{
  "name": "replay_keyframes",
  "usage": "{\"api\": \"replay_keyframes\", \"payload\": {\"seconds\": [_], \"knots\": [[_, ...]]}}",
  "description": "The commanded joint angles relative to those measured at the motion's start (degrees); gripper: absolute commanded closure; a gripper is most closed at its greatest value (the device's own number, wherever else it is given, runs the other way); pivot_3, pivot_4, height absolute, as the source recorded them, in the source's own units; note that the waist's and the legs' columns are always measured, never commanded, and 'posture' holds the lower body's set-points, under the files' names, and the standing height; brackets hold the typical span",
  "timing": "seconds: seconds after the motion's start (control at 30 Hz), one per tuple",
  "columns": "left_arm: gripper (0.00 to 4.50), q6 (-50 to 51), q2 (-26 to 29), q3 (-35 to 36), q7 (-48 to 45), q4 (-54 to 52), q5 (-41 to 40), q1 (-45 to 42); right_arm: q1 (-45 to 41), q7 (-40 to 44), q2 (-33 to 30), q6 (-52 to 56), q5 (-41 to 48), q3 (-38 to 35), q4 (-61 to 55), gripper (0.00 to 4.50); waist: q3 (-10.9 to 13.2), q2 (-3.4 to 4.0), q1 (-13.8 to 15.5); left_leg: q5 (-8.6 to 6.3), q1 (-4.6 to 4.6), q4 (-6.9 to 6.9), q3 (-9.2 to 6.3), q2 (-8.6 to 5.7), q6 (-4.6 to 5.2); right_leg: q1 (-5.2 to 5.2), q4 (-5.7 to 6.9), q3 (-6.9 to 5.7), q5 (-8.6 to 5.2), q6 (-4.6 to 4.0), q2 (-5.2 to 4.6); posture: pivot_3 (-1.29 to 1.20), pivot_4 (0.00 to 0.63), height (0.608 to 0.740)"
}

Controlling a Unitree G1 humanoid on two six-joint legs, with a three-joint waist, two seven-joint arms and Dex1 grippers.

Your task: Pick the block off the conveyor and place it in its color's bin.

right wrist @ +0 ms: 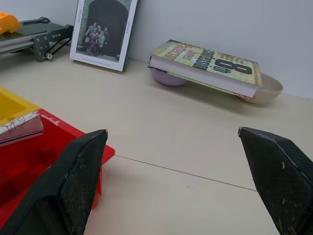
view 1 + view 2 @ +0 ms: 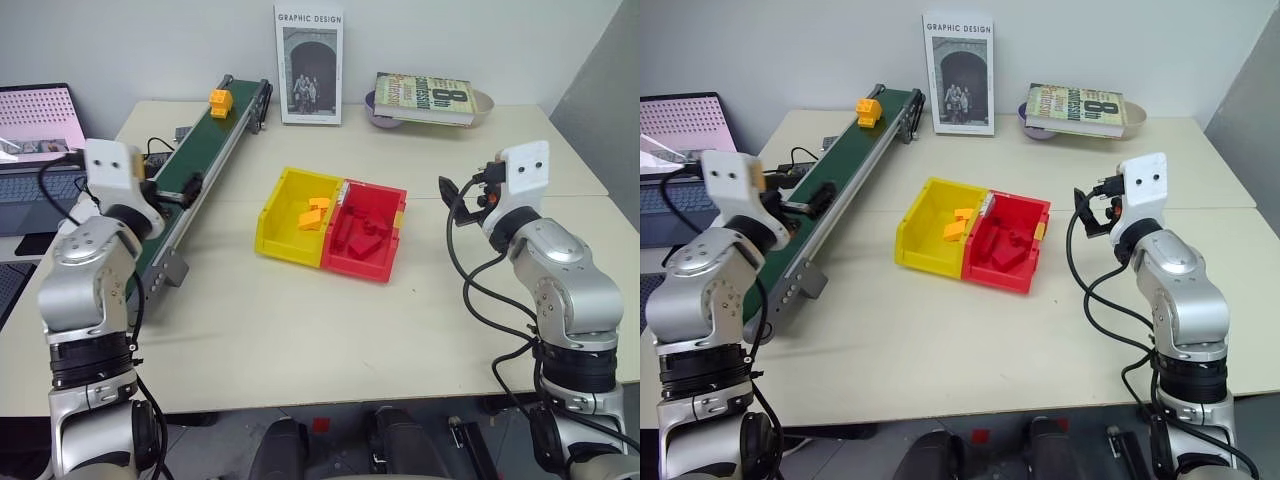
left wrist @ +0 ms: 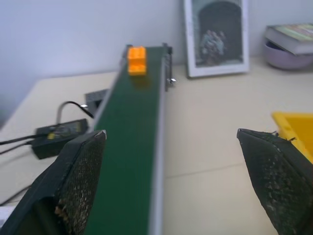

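Block, upper left on the conveyor, looks light, rigid, slick; pinch its flat sides; left gripper and right gripper gape wide, empty.

One orange-yellow block is sitting on one conveyor. Two joined bins, one yellow and one red, are lying on one desk. Two books, one upright and one flat, are standing behind; one laptop is sitting alongside.

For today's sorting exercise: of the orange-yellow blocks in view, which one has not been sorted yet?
The block at the far end of the conveyor; the other orange-yellow ones already lie inside the yellow bin.
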Motion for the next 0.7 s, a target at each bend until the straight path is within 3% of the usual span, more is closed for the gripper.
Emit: {"api": "replay_keyframes", "payload": {"seconds": [0.03,0.3,0.7], "knots": [[0.04,-2.54,0.51,1.88,1.32,-0.63,0.30,0.86,-3.78,6.70,-0.93,-2.57,4.36,0.19,0.51,0.00,0.00,0.00,0.00,0.00,0.00,0.00,0.00,0.00,0.00,0.00,0.00,0.00,0.00,0.00,0.00,0.00,0.150,0.740],[0.04,-5.79,2.40,3.17,0.97,3.92,0.30,1.69,-9.63,26.20,-2.04,-1.93,15.82,5.78,1.34,0.00,0.00,0.00,-0.09,0.00,0.01,-0.02,-0.04,0.05,0.00,-0.01,0.01,-0.07,0.00,0.00,0.02,0.00,0.150,0.740],[0.04,-7.97,3.41,2.53,-0.65,8.22,0.59,2.07,-11.34,31.81,-2.45,-0.87,20.36,8.87,0.21,0.00,0.00,0.00,0.23,0.00,-0.02,-0.01,-0.06,0.01,0.00,0.01,-0.01,-0.12,0.01,-0.01,-0.11,0.00,0.150,0.740]]}}
